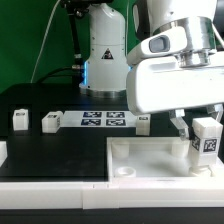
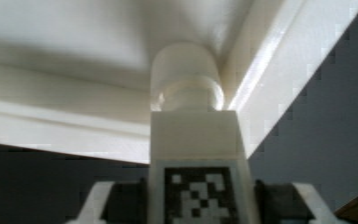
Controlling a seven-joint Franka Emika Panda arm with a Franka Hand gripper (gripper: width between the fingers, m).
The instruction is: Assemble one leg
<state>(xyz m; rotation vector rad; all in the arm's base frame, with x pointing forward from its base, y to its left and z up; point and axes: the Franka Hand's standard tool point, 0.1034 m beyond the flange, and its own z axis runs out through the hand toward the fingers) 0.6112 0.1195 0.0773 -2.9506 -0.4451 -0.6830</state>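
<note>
While the leg [image 1: 205,142] stands upright at the tabletop [image 1: 150,160] corner on the exterior view's right | gripper [image 2: 197,205] fingers clamp its tagged end | tip's contact with tabletop: blurred, cannot tell

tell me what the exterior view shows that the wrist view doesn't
Only the exterior view: the marker board, loose legs on the black table, and the arm's white base. Only the wrist view: a close look along the held leg, its rounded end near the raised rim of the tabletop; whether they touch is unclear. Both: the gripper shut on the tagged leg over the white tabletop.
</note>
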